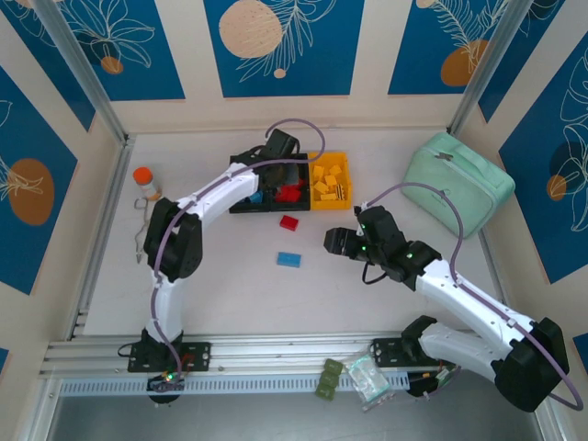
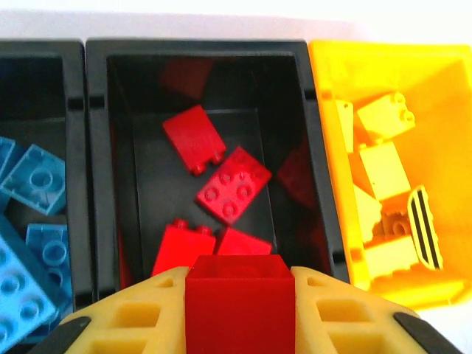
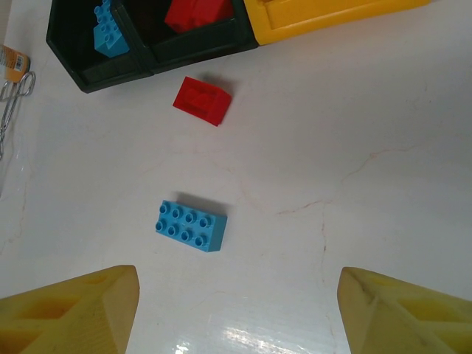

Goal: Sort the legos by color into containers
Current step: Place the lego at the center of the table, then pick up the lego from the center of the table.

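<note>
Three joined containers stand at the back: a black bin (image 2: 74, 110) of blue legos (image 2: 33, 177), a middle black bin (image 2: 199, 49) of red legos (image 2: 233, 184), and a yellow bin (image 2: 330, 147) of yellow legos (image 2: 383, 169). My left gripper (image 2: 237, 274) hangs over the middle bin, shut on a red lego (image 2: 237, 306). On the table a red lego (image 3: 201, 100) lies just in front of the bins and a blue oblong lego (image 3: 190, 226) nearer. My right gripper (image 3: 237, 302) hovers open above the table, to the right of the blue lego (image 1: 288, 259).
A mint-green zip case (image 1: 457, 182) sits at the right. An orange-capped bottle (image 1: 144, 181) and a scissor-handled metal tool (image 1: 141, 230) lie at the left. Small packets (image 1: 354, 377) rest on the rail at the near edge.
</note>
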You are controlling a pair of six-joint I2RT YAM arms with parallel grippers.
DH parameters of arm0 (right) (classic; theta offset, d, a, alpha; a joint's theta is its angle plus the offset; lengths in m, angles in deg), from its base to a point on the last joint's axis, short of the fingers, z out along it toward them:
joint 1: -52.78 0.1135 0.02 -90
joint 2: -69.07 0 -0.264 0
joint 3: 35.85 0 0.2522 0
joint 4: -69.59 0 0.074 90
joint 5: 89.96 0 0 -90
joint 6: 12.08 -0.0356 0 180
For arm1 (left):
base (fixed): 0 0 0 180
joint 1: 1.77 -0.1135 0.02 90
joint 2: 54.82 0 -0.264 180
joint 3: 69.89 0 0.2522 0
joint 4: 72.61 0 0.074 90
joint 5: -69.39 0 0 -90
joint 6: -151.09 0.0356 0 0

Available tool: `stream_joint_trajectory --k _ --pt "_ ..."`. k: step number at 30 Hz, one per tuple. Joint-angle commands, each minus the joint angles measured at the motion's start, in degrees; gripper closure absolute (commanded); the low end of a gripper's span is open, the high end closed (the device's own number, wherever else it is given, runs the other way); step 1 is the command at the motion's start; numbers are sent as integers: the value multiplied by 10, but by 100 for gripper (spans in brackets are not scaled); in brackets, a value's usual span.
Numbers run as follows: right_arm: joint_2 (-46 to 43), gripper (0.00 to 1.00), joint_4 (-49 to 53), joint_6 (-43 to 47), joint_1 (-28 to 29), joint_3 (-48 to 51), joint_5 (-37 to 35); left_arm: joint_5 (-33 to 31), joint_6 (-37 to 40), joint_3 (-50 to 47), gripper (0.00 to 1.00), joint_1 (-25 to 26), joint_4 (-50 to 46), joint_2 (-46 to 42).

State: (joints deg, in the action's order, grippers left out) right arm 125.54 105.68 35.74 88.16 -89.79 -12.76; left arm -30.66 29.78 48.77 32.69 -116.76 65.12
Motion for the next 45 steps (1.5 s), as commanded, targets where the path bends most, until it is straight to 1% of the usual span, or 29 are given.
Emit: stream_joint_trajectory --k 1,6,9,16,17,22,24,27,29,36,39,43,45 --pt "5 28 -5 9 -3 -19 14 1 24 56 74 -12 -22 41" --pt "5 28 -2 10 -5 -24 10 20 35 134 74 -21 -32 103" --pt "5 28 2 9 -7 -24 10 30 48 160 73 -21 -15 127" --pt "1 28 9 4 -9 -18 8 45 48 219 70 -24 -10 177" --pt "1 28 9 3 -9 -18 8 43 48 227 68 -25 -12 183" --pt "-1 28 10 1 -10 -14 8 42 45 251 53 -24 -29 193" --pt "-1 28 9 1 -9 -13 10 43 44 246 51 -25 -30 183" --pt "0 28 5 -3 -9 -10 14 44 44 221 50 -24 -27 152" --pt "-1 28 3 -4 -8 -6 16 48 43 184 50 -23 -13 120" --pt "-8 28 4 -11 10 1 13 83 39 20 43 -20 35 -9" --pt "-13 28 9 -11 19 1 12 88 32 -36 43 -18 25 -51" --pt "-24 28 13 -3 34 4 12 115 28 -129 43 -14 50 -108" --pt "-30 28 13 3 41 7 12 119 30 -166 40 -10 57 -130"
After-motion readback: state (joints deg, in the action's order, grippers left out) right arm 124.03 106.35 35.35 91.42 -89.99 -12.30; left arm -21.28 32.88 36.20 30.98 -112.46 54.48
